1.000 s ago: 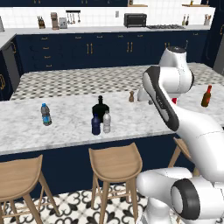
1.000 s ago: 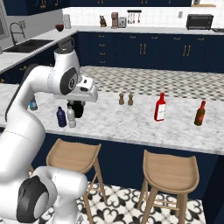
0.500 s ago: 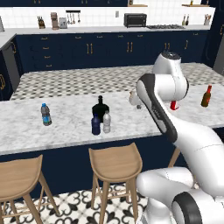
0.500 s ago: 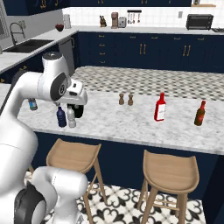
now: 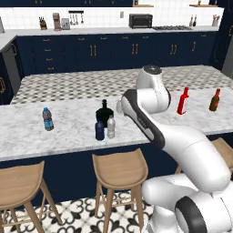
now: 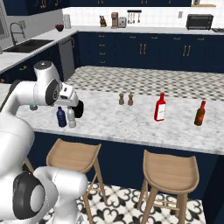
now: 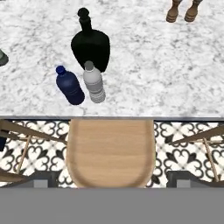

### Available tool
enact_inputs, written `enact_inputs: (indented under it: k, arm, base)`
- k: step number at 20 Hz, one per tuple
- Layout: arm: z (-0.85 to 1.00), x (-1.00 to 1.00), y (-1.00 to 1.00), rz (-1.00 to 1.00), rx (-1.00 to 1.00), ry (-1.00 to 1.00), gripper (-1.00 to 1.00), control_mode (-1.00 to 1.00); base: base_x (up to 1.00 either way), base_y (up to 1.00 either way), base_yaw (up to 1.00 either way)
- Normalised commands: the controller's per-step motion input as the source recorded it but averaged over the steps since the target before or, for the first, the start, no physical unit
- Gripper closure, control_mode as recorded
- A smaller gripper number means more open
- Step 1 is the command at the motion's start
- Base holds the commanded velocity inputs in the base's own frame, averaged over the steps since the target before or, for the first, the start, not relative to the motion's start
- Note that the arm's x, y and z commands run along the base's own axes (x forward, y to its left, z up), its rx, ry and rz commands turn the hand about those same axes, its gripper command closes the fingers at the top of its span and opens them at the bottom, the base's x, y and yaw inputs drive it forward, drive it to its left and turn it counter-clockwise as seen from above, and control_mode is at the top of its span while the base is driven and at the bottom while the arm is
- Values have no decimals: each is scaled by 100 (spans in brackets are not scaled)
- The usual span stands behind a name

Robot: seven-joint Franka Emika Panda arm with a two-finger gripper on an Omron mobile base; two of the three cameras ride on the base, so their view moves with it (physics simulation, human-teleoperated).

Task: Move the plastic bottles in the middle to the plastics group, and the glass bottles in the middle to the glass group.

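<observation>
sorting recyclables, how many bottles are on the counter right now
6. At the left end, a blue-capped water bottle; mid-counter, a navy bottle, a silvery bottle and a black bottle behind them; right, a red bottle and a brown bottle.

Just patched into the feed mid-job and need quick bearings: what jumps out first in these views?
Three bottles huddle mid-counter: a squat black bottle with a navy bottle and a clear-silvery bottle in front of it. The white arm looms over the counter just right of them. Far right stand a red bottle and a slim brown bottle; a blue-capped water bottle stands alone at the left.
</observation>
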Motion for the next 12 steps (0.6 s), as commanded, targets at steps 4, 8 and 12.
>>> enact_inputs:
  k: [4, 8, 12]
  arm:
    - [-19, 64, 26, 0, 2, 0, -100, -100]
    - [-22, 50, 11, -3, 5, 1, -100, -100]
    - [-32, 23, 6, -12, 6, 11, -100, -100]
  base:
    - [0, 0, 0]
    - [0, 0, 0]
    - [0, 0, 0]
